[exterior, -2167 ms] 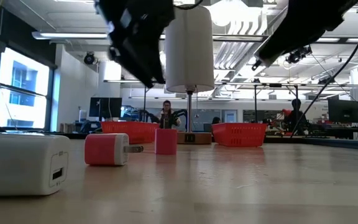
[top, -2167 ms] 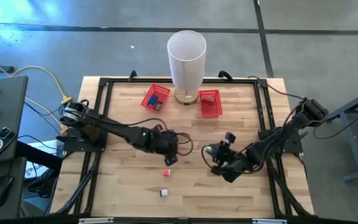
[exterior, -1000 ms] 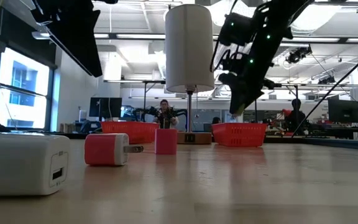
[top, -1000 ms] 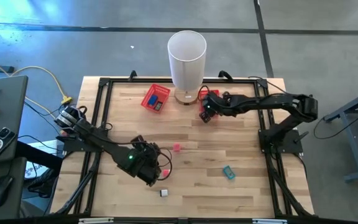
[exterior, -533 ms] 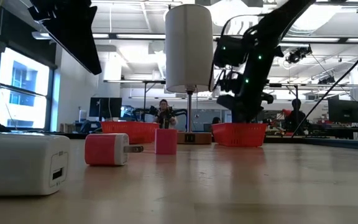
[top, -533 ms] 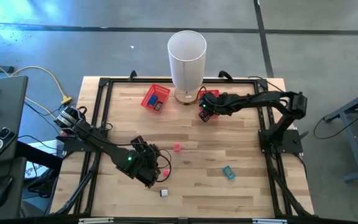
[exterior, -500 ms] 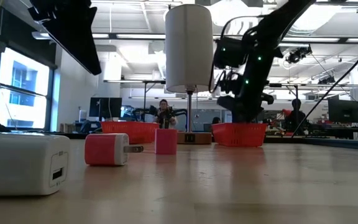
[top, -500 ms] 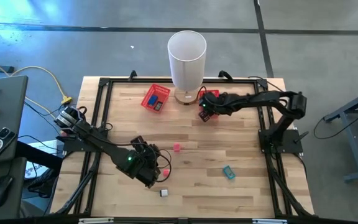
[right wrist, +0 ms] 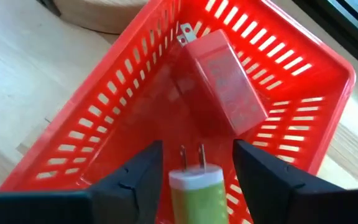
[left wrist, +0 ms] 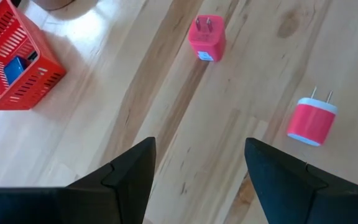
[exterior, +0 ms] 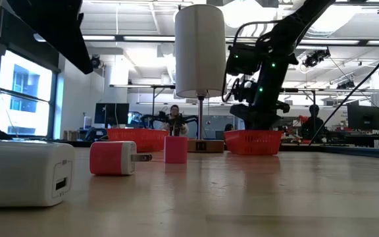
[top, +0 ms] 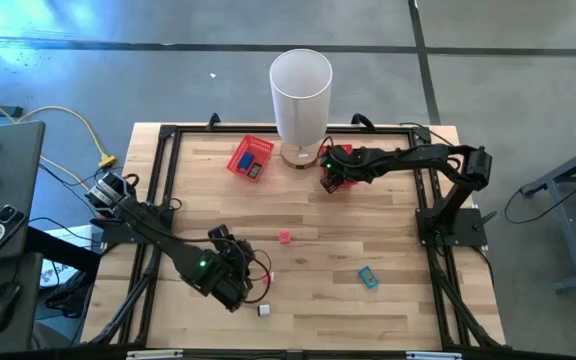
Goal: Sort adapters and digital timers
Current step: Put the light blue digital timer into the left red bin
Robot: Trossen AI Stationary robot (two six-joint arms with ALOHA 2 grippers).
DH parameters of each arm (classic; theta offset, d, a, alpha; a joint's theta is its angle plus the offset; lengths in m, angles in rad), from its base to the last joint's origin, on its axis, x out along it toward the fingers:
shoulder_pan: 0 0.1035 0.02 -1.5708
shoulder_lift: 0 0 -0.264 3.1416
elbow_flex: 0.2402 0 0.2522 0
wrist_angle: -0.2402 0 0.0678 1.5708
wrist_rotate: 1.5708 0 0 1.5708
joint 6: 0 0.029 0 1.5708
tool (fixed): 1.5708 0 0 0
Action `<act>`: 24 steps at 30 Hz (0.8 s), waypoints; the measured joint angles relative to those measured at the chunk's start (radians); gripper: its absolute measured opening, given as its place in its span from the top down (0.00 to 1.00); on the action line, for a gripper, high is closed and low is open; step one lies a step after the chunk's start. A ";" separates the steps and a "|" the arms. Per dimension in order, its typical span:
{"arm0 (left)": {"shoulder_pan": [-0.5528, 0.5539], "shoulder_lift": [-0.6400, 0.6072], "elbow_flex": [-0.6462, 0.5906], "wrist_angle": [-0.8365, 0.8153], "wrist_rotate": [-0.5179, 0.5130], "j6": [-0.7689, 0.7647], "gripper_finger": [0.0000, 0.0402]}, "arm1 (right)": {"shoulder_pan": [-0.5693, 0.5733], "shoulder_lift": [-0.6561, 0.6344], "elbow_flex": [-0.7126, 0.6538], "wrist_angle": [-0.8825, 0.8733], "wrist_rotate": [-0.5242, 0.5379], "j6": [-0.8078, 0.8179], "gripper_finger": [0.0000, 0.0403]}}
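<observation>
Two baskets hold items; my right gripper (right wrist: 190, 163) has let go of a green adapter (right wrist: 195, 190) in one basket (right wrist: 129, 106); my left gripper (left wrist: 197, 165), unclenched, faces pink adapters (left wrist: 206, 38) left.

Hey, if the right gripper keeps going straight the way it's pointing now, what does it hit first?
Likely the red adapter lying in the red basket. The right gripper points into it with a green adapter loose between its fingers; depth is hard to judge.

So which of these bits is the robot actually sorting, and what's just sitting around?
Part of the job:
- right basket, red adapter inside
- green adapter loose between the right gripper fingers, in that basket
- left basket, blue item inside
- pink adapters
- white adapter
- teal item
- left gripper, open

Just lying about:
- white cylinder
- yellow cable
</observation>
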 joint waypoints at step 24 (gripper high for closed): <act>0.000 0.001 0.000 0.001 0.000 0.001 0.41 | 0.127 -0.269 0.001 -0.014 -0.012 -0.061 0.55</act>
